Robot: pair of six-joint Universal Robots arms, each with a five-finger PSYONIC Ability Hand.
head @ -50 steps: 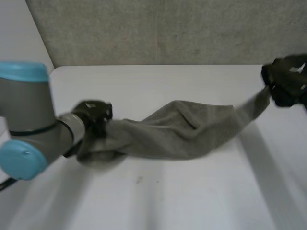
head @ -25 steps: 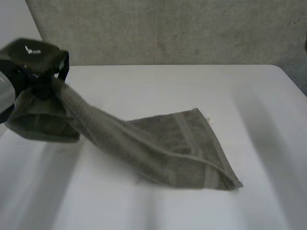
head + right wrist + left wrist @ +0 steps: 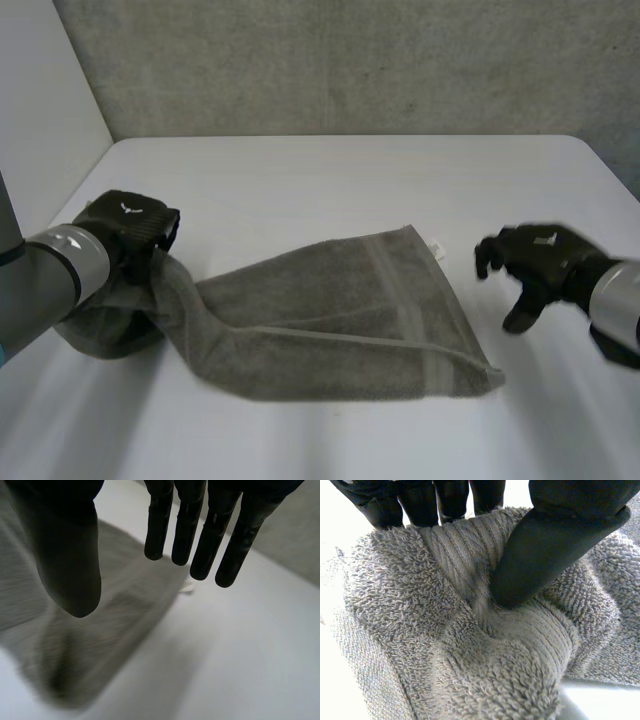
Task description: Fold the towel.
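Observation:
A grey towel [image 3: 340,320] lies stretched across the white table [image 3: 330,180], bunched at its left end and flat at its right. My left hand [image 3: 130,232] is shut on the bunched left end, well above the table. In the left wrist view its thumb [image 3: 540,555] presses the towel's [image 3: 460,640] thick folds against the fingers. My right hand [image 3: 535,265] hovers over the table just right of the towel's right edge, open and holding nothing. In the right wrist view its straight fingers [image 3: 200,535] and thumb stand apart above the towel's flat end [image 3: 100,625].
A grey wall [image 3: 350,60] stands behind the table's far edge. The table's left edge runs close behind my left hand. Bare tabletop lies beyond the towel, toward the wall, and in front of it.
My right hand let go of the towel's right end, swung out of view and came back low beside the towel. My left hand swung up with its end, then came partway down again.

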